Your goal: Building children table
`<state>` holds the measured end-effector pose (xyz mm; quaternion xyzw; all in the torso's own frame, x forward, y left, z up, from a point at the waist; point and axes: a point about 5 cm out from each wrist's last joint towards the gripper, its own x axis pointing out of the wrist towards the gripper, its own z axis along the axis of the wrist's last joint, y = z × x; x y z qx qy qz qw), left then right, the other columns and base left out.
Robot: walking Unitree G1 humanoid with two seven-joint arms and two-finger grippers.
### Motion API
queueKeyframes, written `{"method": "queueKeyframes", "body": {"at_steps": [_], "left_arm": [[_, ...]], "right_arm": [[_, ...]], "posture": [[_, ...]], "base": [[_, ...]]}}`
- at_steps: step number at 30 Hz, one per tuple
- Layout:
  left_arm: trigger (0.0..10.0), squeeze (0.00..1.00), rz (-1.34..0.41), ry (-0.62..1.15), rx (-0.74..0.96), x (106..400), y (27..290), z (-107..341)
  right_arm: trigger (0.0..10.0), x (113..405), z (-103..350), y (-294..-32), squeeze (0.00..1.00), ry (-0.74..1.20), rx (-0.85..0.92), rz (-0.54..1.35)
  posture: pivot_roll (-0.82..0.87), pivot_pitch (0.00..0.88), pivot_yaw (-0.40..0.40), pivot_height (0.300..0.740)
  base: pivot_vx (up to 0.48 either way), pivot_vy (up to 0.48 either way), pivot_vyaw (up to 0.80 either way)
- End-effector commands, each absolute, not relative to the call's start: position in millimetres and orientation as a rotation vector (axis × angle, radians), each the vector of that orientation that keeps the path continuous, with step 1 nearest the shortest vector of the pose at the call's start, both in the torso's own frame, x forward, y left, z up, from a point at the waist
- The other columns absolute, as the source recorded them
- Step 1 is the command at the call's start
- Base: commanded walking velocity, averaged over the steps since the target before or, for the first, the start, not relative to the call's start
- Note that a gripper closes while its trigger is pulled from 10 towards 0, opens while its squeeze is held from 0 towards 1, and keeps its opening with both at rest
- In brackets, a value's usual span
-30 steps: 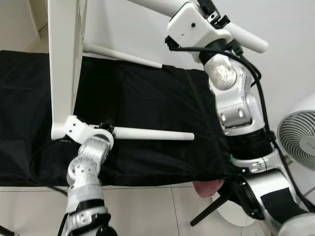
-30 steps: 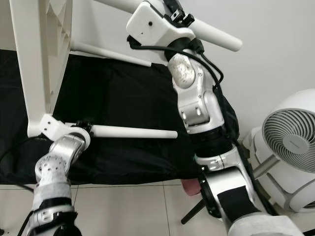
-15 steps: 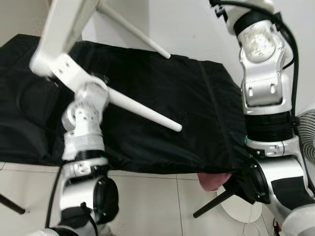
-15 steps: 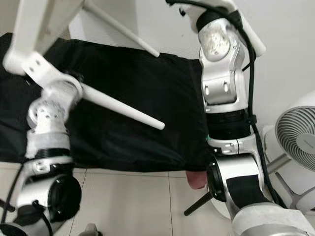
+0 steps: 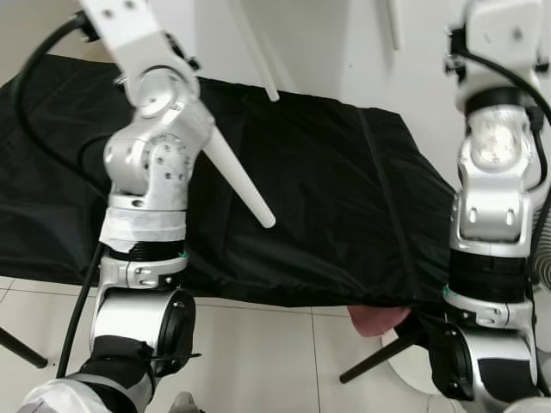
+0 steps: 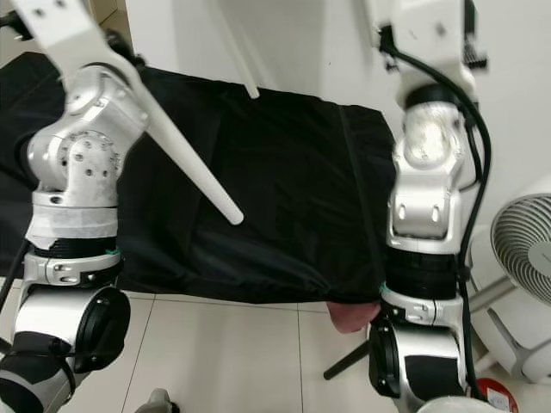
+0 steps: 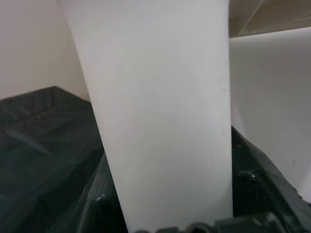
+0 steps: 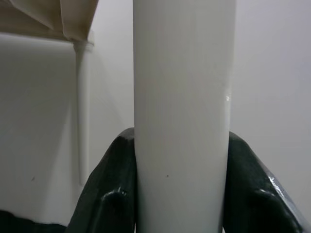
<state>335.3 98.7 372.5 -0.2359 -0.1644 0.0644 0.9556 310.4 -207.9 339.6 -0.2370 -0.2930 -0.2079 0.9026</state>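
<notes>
Table legs, white and round, are sitting in both pincers. One table leg (image 5: 237, 176) is slanting down and away from the left pincer (image 7: 165, 213), its free end hanging over the black cloth (image 5: 327, 198); a second leg (image 8: 182, 121) is running straight out between the black fingers (image 8: 109, 189) of the right pincer (image 8: 181, 194). Another thin white leg (image 5: 255, 52) is hanging further off, near the wall.

The left arm (image 5: 151, 172) is reaching steeply upward, its silver joints stacked nearly upright, wrist raised out of the top of the head view. The right arm (image 5: 495, 198) is likewise standing tall, forearm rising past the upper edge.

Below both pincers, the black cloth is covering a low bed-like platform against a white wall (image 5: 327, 34), with pale floor tiles (image 5: 258, 353) in front and a white fan (image 6: 525, 258) beside the right arm.

Each pincer is clamping its leg, fingers pressing against both sides.
</notes>
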Motion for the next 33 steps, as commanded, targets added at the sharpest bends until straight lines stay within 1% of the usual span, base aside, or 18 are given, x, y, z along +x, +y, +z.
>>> {"method": "queueKeyframes", "body": {"at_steps": [1, 2, 5, 6, 7, 8, 9, 11, 12, 13, 14, 17, 19, 20, 26, 27, 28, 33], "left_arm": [[0.0, 0.00, -0.375, -0.679, -0.408, 287, 67, 428], [0.0, 0.00, -0.383, -0.665, -0.358, 287, 63, 424], [0.0, 0.00, -0.383, -0.656, -0.330, 288, 61, 422], [0.0, 0.00, -0.372, -0.647, -0.271, 289, 61, 417], [0.0, 0.00, -0.372, -0.647, -0.271, 289, 61, 417], [0.0, 0.00, -0.351, -0.634, -0.178, 290, 61, 408], [0.0, 0.00, -0.351, -0.634, -0.178, 290, 61, 408], [0.0, 0.00, -0.320, -0.593, -0.042, 293, 60, 391], [0.0, 0.00, -0.320, -0.593, -0.042, 293, 60, 391], [0.0, 0.00, -0.294, -0.578, 0.015, 296, 59, 383], [0.0, 0.00, -0.294, -0.578, 0.015, 296, 59, 383], [0.0, 0.00, -0.304, -0.503, 0.069, 300, 48, 361], [0.0, 0.00, -0.317, -0.484, 0.080, 300, 44, 355], [10.0, 0.00, -0.316, -0.463, 0.090, 301, 41, 350], [10.0, 0.00, -0.313, -0.424, 0.112, 306, 42, 335], [10.0, 0.74, -0.321, -0.407, 0.112, 310, 46, 330], [10.0, 1.00, -0.336, -0.387, 0.107, 313, 47, 322], [10.0, 1.00, -0.358, -0.359, 0.111, 316, 51, 312]], "right_arm": [[0.0, 320, 272, -222, 0.00, -0.357, -0.454, -0.404], [0.0, 320, 248, -224, 0.00, -0.293, -0.415, -0.375], [0.0, 319, 235, -224, 0.00, -0.263, -0.391, -0.354], [0.0, 321, 221, -222, 0.00, -0.210, -0.310, -0.316], [0.0, 321, 221, -222, 0.00, -0.210, -0.310, -0.316], [0.0, 323, 205, -216, 0.00, -0.157, -0.194, -0.260], [0.0, 323, 205, -216, 0.00, -0.157, -0.194, -0.260], [0.0, 326, 180, -199, 0.00, -0.065, -0.065, -0.143], [0.0, 326, 180, -199, 0.00, -0.065, -0.065, -0.143], [0.0, 328, 171, -190, 0.00, -0.025, -0.030, -0.083], [0.0, 328, 171, -190, 0.00, -0.025, -0.030, -0.083], [0.0, 333, 163, -167, 0.00, -0.002, 0.040, 0.063], [0.0, 334, 164, -163, 0.00, -0.005, 0.047, 0.089], [10.0, 334, 163, -160, 0.00, 0.001, 0.048, 0.103], [10.0, 334, 161, -160, 0.00, -0.009, 0.056, 0.107], [10.0, 334, 161, -162, 0.93, -0.014, 0.065, 0.102], [10.0, 333, 161, -165, 1.00, -0.020, 0.073, 0.090], [10.0, 331, 160, -169, 1.00, -0.039, 0.081, 0.073]], "posture": [[0.01, 0.013, -0.115, 0.740], [0.00, 0.015, -0.113, 0.740], [0.00, 0.015, -0.113, 0.740], [0.00, 0.015, -0.109, 0.740], [0.00, 0.015, -0.109, 0.740], [0.00, 0.018, -0.105, 0.740], [0.00, 0.018, -0.105, 0.740], [0.00, 0.019, -0.105, 0.740], [0.00, 0.019, -0.105, 0.740], [0.00, 0.019, -0.105, 0.740], [0.00, 0.019, -0.105, 0.740], [0.02, 0.017, -0.114, 0.740], [0.02, 0.017, -0.114, 0.740], [0.02, 0.015, -0.116, 0.740], [0.03, 0.007, -0.115, 0.740], [0.03, 0.004, -0.111, 0.740], [0.03, 0.002, -0.107, 0.740], [0.03, 0.001, -0.103, 0.740]], "base": [[0.000, 0.000, 0.00], [0.000, 0.000, 0.00], [0.000, 0.000, 0.00], [0.000, 0.000, 0.00], [0.000, 0.000, 0.00], [0.000, 0.000, 0.00], [0.000, 0.000, 0.00], [0.000, 0.000, 0.00], [0.000, 0.000, 0.00], [0.000, 0.000, 0.00], [0.000, 0.000, 0.00], [0.000, 0.000, 0.00], [0.000, 0.000, 0.00], [0.000, 0.000, 0.00], [0.000, 0.000, 0.00], [0.000, 0.000, 0.00], [0.000, 0.000, 0.00], [0.000, 0.000, 0.00]]}}
